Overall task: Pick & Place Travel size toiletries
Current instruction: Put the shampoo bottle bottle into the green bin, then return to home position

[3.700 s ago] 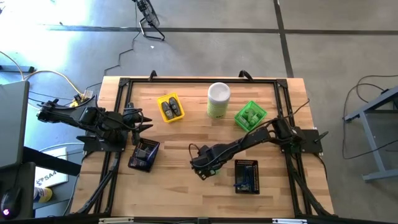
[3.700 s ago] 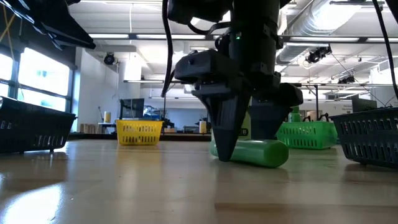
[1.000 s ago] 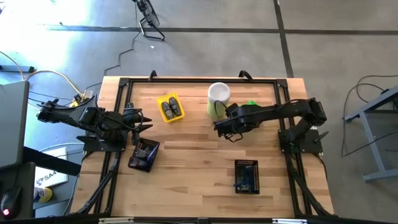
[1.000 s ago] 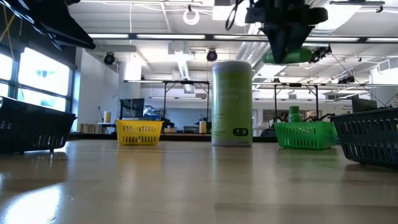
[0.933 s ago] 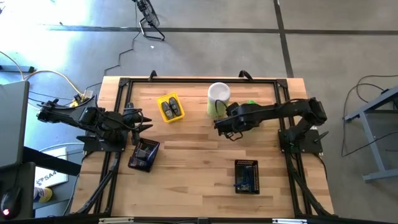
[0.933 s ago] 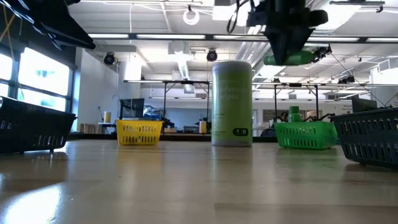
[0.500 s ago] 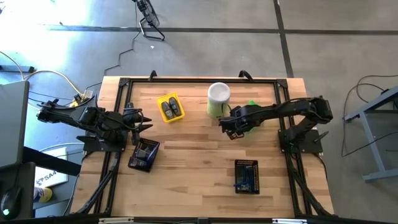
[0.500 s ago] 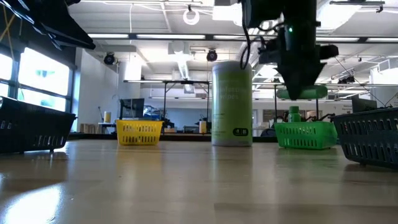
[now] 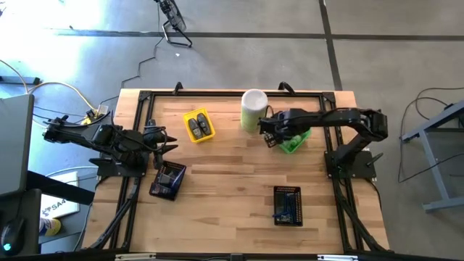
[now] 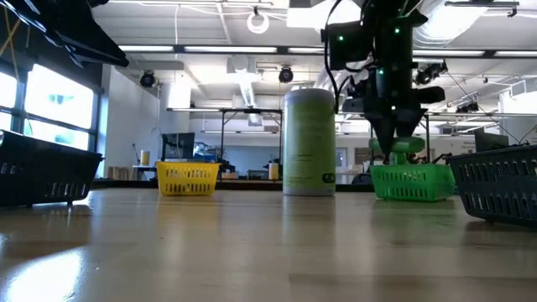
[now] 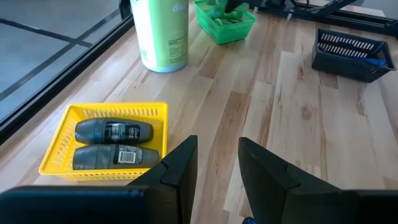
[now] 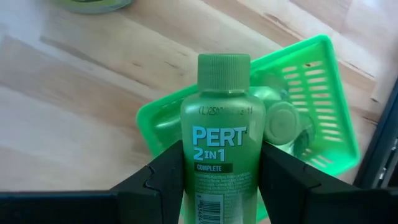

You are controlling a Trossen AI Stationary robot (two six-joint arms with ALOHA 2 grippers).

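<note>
Right hand point(image 12: 221, 180) pinches green bottle point(image 12: 222, 137) above green tray's rim point(image 12: 339, 118), beside canister point(image 9: 254, 109).

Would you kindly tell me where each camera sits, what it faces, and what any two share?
High: overhead, looking down on wooden table, both arms.
Low: table height, level; right pincer over green mesh basket.
Left wrist: left pincer facing yellow mesh basket.
Right wrist: right pincer gripping green plastic Pert bottle.
Shared: tall pale-green canister, high and low.

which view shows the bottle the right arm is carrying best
The right wrist view: the green bottle fills it, label readable, clamped between the jaws above the green tray. The low view shows a sliver; the high view hides it; the left wrist view, at most a distant speck.
</note>
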